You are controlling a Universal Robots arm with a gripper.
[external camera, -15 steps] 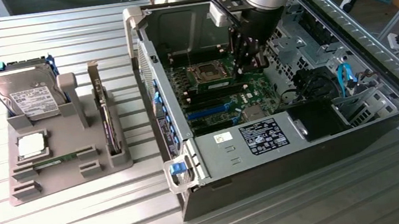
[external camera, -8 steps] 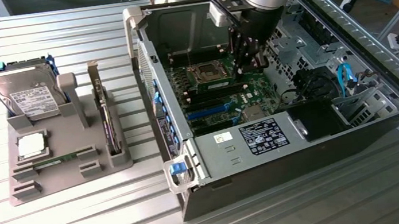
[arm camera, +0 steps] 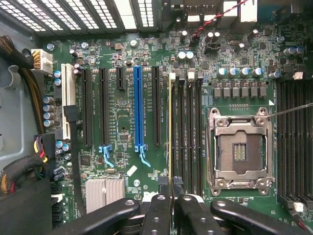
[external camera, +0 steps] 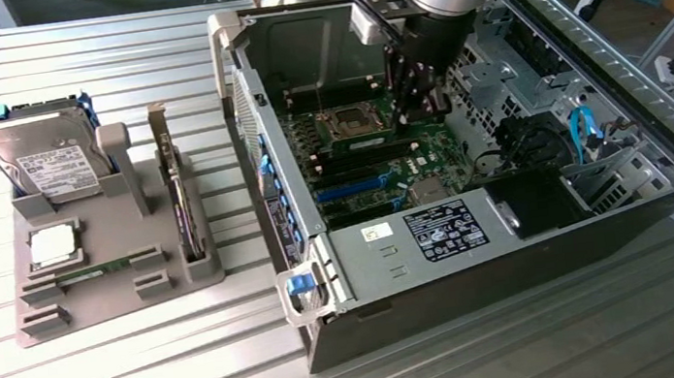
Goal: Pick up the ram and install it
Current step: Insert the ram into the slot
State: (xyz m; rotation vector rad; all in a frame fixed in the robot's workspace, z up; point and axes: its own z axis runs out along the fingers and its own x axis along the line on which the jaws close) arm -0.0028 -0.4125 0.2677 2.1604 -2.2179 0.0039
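Observation:
The ram (arm camera: 169, 137) appears edge-on in the wrist view as a thin, pale line. It stands upright along the memory slot beside the black expansion slot (arm camera: 156, 105), with more empty memory slots (arm camera: 190, 132) on its other side. My gripper (arm camera: 169, 198) is shut on it, one black finger (arm camera: 157, 213) pressing each face. Whether its lower edge sits in the slot I cannot tell. In the exterior view my gripper (external camera: 413, 118) reaches down into the open computer case (external camera: 448, 233), just over the motherboard near the processor socket (external camera: 348, 121).
The empty processor socket (arm camera: 239, 152) lies close beside the memory slots, and a blue slot (arm camera: 137, 110) and cable bundles (arm camera: 29, 93) lie further off. Outside the case, a grey holder (external camera: 78, 301) carries a hard drive (external camera: 47, 164), a processor chip (external camera: 51, 246) and a bracketed card (external camera: 183, 204).

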